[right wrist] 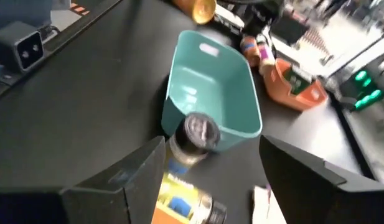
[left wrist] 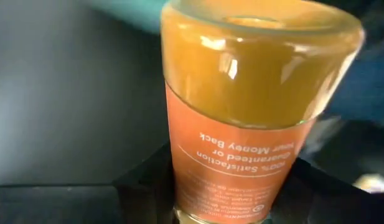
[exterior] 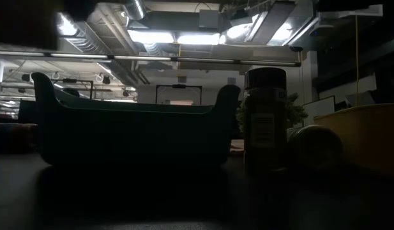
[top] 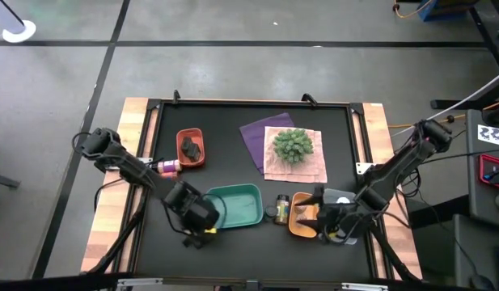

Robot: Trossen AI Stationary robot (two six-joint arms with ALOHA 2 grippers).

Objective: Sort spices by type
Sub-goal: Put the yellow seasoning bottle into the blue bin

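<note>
**Left arm holding amber jar beside teal tray**

Teal tray (top: 237,206) centre-front on the black desk (top: 233,121); red tray (top: 190,149) behind it, green ball plant (top: 293,145) on cloths. Ceiling lights overhead. Left gripper (top: 199,218) jaws clenched on an amber jar (left wrist: 254,93). Right gripper (top: 328,220) jaws spread over the orange tray (top: 302,220), grey-topped jar (right wrist: 195,134) beside the tray.

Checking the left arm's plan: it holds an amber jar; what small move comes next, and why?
Probably shift the left gripper over the teal tray: it grips the amber jar, and the tray lies beside it. The right gripper hovers at the orange tray.
</note>
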